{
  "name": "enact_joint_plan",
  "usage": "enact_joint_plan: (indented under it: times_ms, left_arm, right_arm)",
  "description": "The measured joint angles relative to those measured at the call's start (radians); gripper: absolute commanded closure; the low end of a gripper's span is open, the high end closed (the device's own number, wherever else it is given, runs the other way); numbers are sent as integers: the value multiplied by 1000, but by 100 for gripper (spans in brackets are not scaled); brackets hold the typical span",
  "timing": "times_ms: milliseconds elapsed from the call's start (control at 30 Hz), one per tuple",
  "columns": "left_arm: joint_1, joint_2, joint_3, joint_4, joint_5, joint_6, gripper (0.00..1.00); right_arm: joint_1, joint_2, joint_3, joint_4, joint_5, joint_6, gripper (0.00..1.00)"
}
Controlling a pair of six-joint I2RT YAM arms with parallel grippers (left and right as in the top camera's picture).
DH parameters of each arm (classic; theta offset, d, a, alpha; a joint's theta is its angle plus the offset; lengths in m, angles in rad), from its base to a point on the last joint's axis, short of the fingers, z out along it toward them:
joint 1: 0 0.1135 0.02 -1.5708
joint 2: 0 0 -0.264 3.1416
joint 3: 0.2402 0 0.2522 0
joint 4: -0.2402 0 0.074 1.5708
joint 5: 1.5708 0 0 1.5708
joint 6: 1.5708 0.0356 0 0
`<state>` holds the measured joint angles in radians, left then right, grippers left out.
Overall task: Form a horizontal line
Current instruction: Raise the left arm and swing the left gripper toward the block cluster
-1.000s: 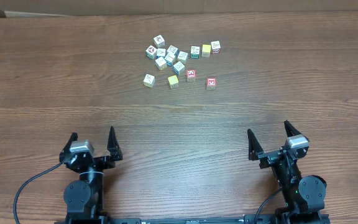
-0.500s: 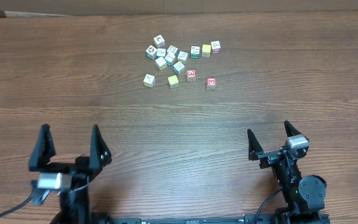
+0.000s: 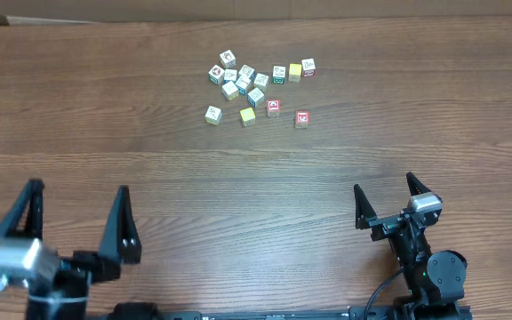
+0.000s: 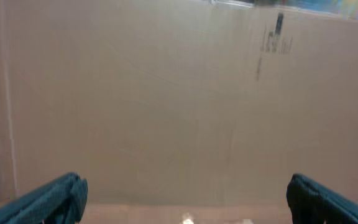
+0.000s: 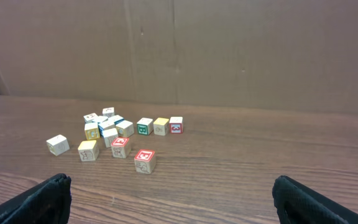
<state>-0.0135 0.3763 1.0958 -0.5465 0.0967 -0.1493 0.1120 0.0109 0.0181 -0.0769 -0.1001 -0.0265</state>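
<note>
Wood table [image 3: 256, 169] fills the overhead frame. Left gripper [image 3: 76, 218] at lower left, large and blurred, fingers spread wide, holding nothing. Its wrist view shows mostly a brown cardboard wall [image 4: 166, 93]. Right gripper [image 3: 383, 187] at lower right, fingers also spread wide, empty. Loose cluster of cubes [image 3: 243, 78] at upper centre. Just below it is the horizontal line [image 3: 248, 116]: four small cubes in a rough row with gaps between them, the rightmost sitting slightly lower. Both grippers are well apart from the cubes.

Blk arms [image 3: 425, 260], silver wrist blocks [image 3: 426, 203], blk cables [image 3: 379, 292], tapered blk jaws.
</note>
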Motion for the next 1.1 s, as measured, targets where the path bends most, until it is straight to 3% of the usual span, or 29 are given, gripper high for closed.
enact_joint_plan:
  times_ms: [333,533,933,967,1000,1033,1100]
  left_arm:
    - [0,528,589,-605,80,0,0]
    - [0,816,796,-848,136,0,0]
    - [0,1164,818,-940,238,-30,0]
    - [0,1191,818,-939,246,-35,22]
    - [0,1217,818,-936,253,-45,70]
    - [0,1238,818,-932,259,-50,96]
    - [0,1281,818,-931,267,-69,96]
  right_arm:
    - [0,0,0,0,0,0,0]
    - [0,0,0,0,0,0,0]
    - [0,0,0,0,0,0,0]
    - [0,0,0,-1,0,0,0]
    - [0,0,0,0,0,0,0]
    - [0,0,0,-1,0,0,0]
    - [0,0,0,0,0,0,0]
